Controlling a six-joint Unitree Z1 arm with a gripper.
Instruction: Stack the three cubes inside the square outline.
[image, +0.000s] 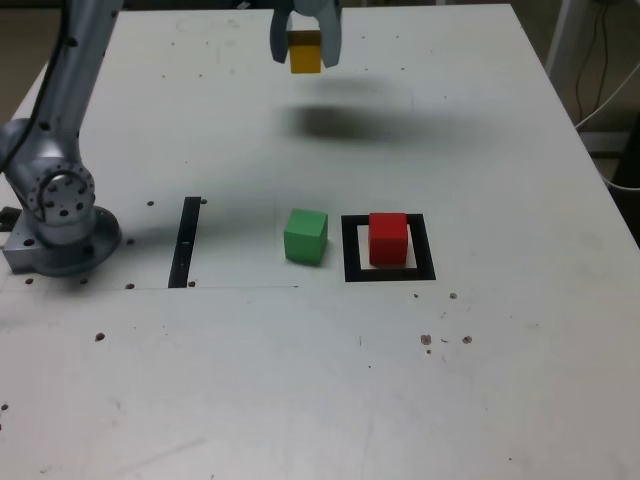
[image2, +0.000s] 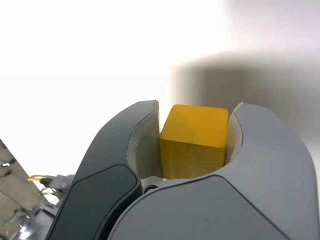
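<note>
Right now the yellow cube (image: 306, 52) is pinched between the two jaws of the gripper (image: 305, 48). It is held up in the air, well above the table (image: 300, 400), and a dark shadow is thrown on the white top below it. In the wrist view the yellow cube (image2: 194, 141) is seen snug between the jaws of the gripper (image2: 195, 145), with a jaw pressed on each side.

The square outline (image: 389, 273) is found nearer the camera than the gripper and a bit toward the exterior view's right. It is well apart from the held cube. The red cube (image: 388, 238) is already set inside the outline, on its white middle. So the yellow cube most likely has to be carried toward the camera and a little to the right, then put down on top of the red one.

The green cube (image: 305, 236) is left on the table just beside the outline, on the exterior view's left of it. It is not inside. It is turned a little, so its sides are not lined up with the outline.

A thin black strip (image: 185, 243) is seen farther to the left, near the arm's base (image: 60, 225). Nothing is placed on it.
</note>
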